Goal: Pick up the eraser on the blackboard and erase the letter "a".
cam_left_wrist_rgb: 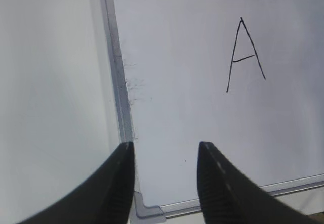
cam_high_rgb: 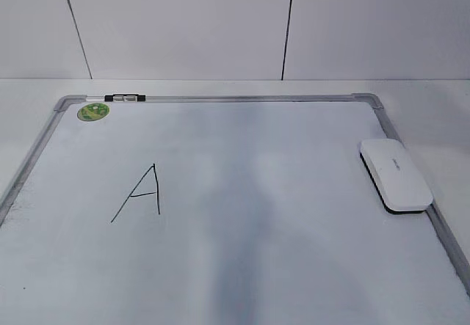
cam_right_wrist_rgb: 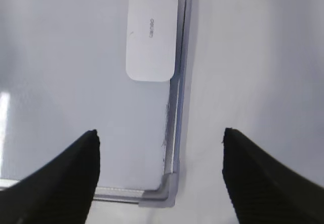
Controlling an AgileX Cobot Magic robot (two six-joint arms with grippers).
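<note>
The eraser (cam_high_rgb: pixel 395 174) is a white rounded block lying flat at the blackboard's right edge; it also shows in the right wrist view (cam_right_wrist_rgb: pixel 152 30). The blackboard (cam_high_rgb: pixel 257 193) is a white board with a silver frame, lying flat. An angular uppercase "A" (cam_high_rgb: pixel 143 193) is drawn on its left half and also shows in the left wrist view (cam_left_wrist_rgb: pixel 243 58). No lowercase cursive "a" is in view. My left gripper (cam_left_wrist_rgb: pixel 166 145) is open and empty over the board's near left corner. My right gripper (cam_right_wrist_rgb: pixel 160 131) is open and empty over the near right corner, short of the eraser. Neither gripper shows in the exterior view.
A round green sticker (cam_high_rgb: pixel 93 111) sits at the board's far left corner. A marker (cam_high_rgb: pixel 125 98) lies along the far frame. A white panelled wall stands behind the table. White tabletop surrounds the board on both sides.
</note>
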